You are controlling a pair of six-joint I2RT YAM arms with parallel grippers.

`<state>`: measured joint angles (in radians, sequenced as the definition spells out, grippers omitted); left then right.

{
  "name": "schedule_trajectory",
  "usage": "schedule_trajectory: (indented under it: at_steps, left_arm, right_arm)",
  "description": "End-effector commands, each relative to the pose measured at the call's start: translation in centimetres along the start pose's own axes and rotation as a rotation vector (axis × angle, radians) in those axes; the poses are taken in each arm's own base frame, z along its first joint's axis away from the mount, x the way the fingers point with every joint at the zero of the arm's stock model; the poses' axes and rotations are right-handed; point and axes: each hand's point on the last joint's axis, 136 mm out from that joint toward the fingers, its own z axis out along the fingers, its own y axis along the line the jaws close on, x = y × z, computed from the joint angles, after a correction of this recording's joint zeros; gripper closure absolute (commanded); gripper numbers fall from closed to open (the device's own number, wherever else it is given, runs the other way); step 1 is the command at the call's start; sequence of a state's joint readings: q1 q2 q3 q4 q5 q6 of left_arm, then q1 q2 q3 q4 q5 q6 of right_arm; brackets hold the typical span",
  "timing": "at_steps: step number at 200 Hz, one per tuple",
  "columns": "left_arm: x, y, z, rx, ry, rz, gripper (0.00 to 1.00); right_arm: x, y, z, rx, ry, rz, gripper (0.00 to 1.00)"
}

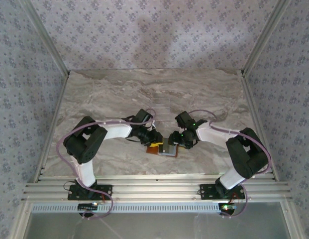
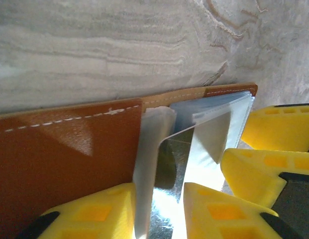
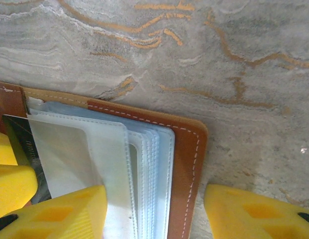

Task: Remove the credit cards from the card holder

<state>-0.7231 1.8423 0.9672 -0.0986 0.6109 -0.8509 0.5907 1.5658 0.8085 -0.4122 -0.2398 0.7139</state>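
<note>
Near the front middle of the desk (image 1: 109, 99), between the two arms, the card holder (image 1: 166, 147) lies opened out, its stack of clear sleeves (image 3: 94, 149) exposed so the pockets can be reached. The right tool (image 1: 180, 142) stands wide: in its own wrist view one yellow finger rests on the sleeves and the other sits outside the stitched brown edge, beside the holder on the stone. That straddle looks meant to pin the right panel flat so it does not lift or slide when something is pulled from it. The left tool (image 2: 156, 214) comes in from the opposite side, fingers set either side of a pale, translucent leaf that stands up from the spine. Whether they are pinching it or merely bracketing it I cannot tell, nor whether that leaf is a sleeve or the pale card. A dark card (image 3: 17, 137) shows tucked under the sleeves at the left. Both cards appear to be inside the holder, so the extraction is probably only beginning.
</note>
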Motion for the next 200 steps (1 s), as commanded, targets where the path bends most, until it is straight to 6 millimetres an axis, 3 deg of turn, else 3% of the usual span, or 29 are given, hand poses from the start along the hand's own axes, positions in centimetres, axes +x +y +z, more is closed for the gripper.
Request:
schedule_trajectory:
  at_steps: [1, 34, 92, 136, 200]
  left_arm:
    - [-0.1, -0.5, 0.1, 0.057, 0.003, 0.002, 0.73]
    - [-0.3, -1.0, -0.3, 0.113, -0.008, 0.009, 0.79]
    - [-0.1, -1.9, 0.2, 0.204, 0.014, 0.02, 0.8]
    - [0.1, -1.1, 1.0, 0.194, 0.035, 0.006, 0.79]
    - [0.0, -1.1, 0.6, 0.195, 0.018, 0.017, 0.95]
  right_arm:
    - [0.8, -0.6, 1.1, 0.035, 0.036, -0.02, 0.43]
    - [0.8, -0.7, 1.1, 0.038, 0.037, -0.02, 0.44]
    - [1.0, -0.8, 1.4, 0.039, 0.041, -0.015, 0.48]
    - [1.0, -0.6, 1.5, 0.037, 0.041, -0.015, 0.53]
    - [1.0, -0.9, 1.3, 0.054, 0.029, -0.014, 0.52]
